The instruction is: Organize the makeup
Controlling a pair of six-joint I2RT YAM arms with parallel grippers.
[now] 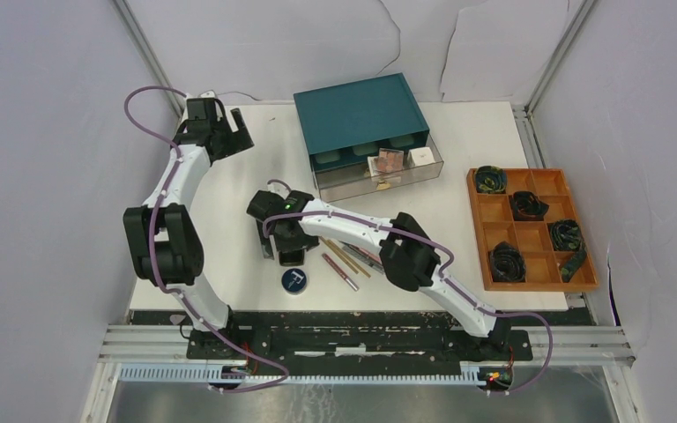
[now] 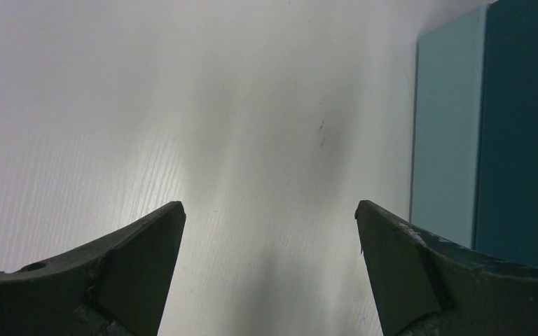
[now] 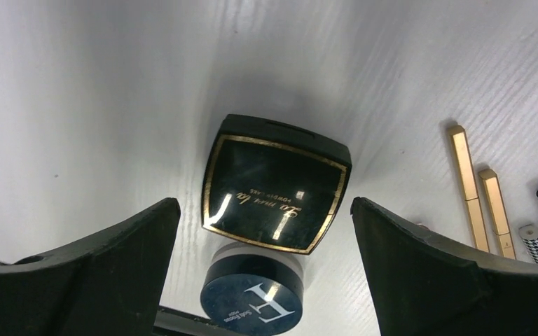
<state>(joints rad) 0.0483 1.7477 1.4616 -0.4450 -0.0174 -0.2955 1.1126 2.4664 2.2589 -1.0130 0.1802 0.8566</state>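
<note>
The right jaws hang wide open and empty over the black square compact, which lies flat on the desk between them, a little toward 9 o'clock of centre. The round dark-blue tin sits just beside it at 6 o'clock; the thin gold pencils lie at its 3 o'clock. The left jaws, also open with nothing in them, hover over bare desk near 10 o'clock, beside the teal drawer box. In its open drawer lie a brown square compact and a white cube.
</note>
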